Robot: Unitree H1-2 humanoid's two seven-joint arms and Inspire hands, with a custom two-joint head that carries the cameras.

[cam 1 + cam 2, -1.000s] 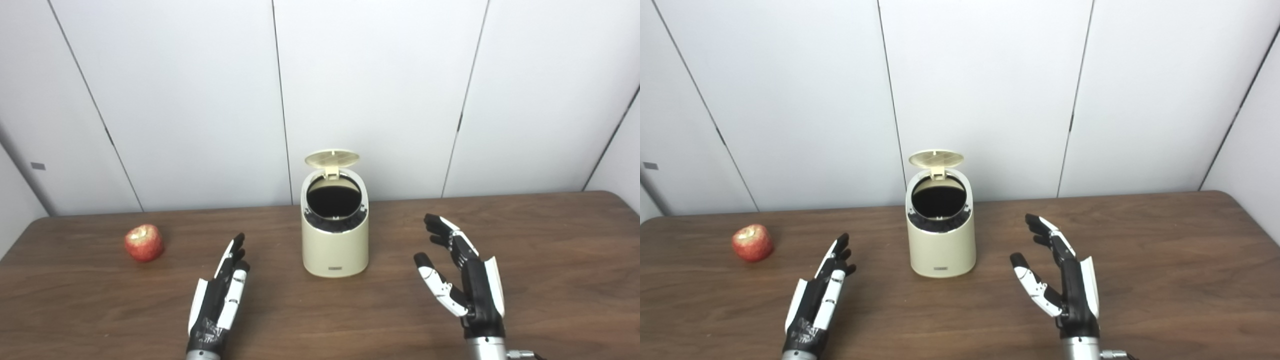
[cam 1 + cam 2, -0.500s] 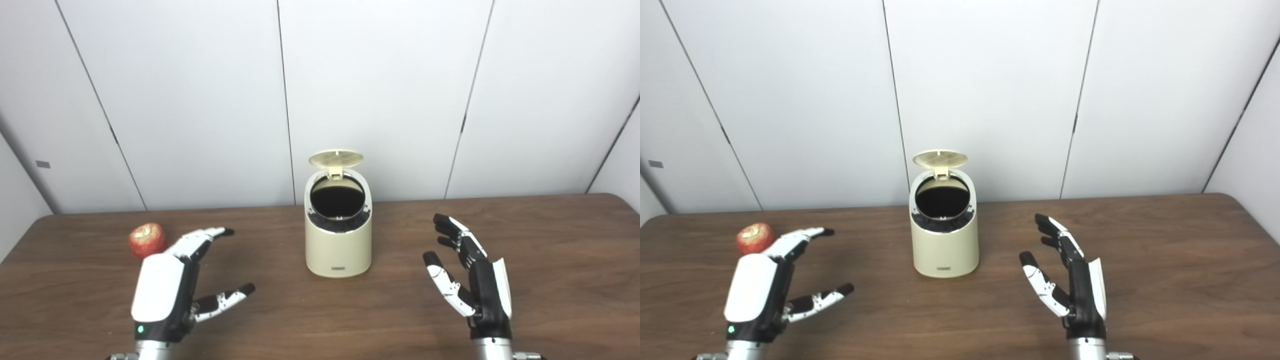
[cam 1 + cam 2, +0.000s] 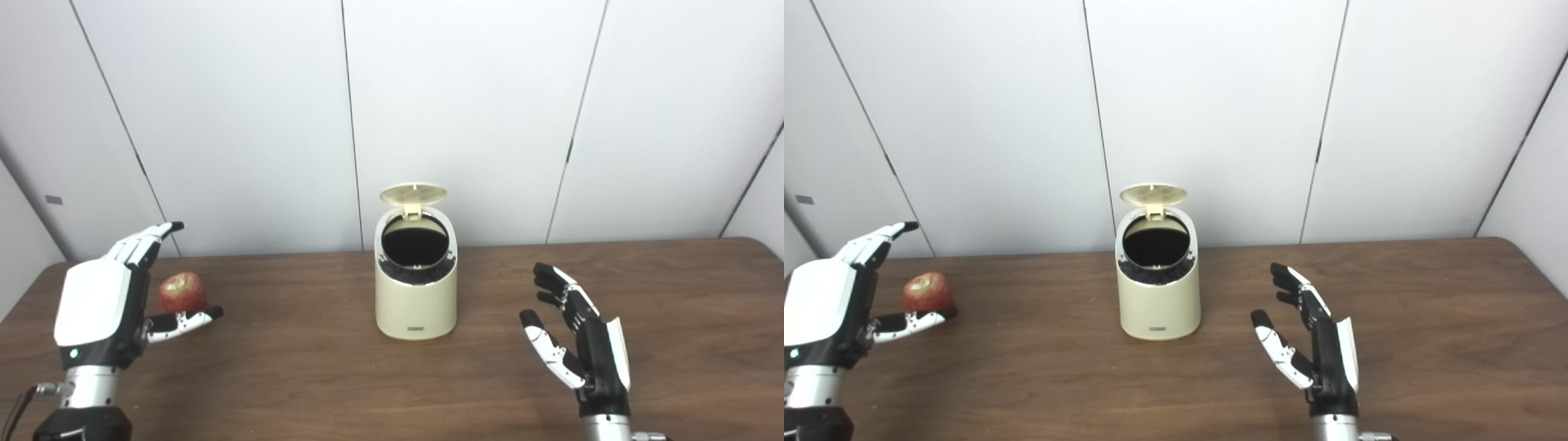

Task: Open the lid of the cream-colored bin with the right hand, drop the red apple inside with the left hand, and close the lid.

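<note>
The cream-colored bin stands mid-table with its round lid flipped up at the back, so the dark inside shows. A red apple rests on the table at the far left. My left hand is raised beside it, open, back toward me; its fingers arch over the apple and its thumb reaches in front, not closed on it. My right hand hovers open, right of the bin, palm facing left and holding nothing.
The brown wooden table runs across the whole view, its rounded back corners at far left and far right. White wall panels rise straight behind the bin.
My left hand has swung left from near the bin, turned its back toward me, risen and come around the apple. The right hand, bin and apple have kept their places; the camera shifted slightly.
</note>
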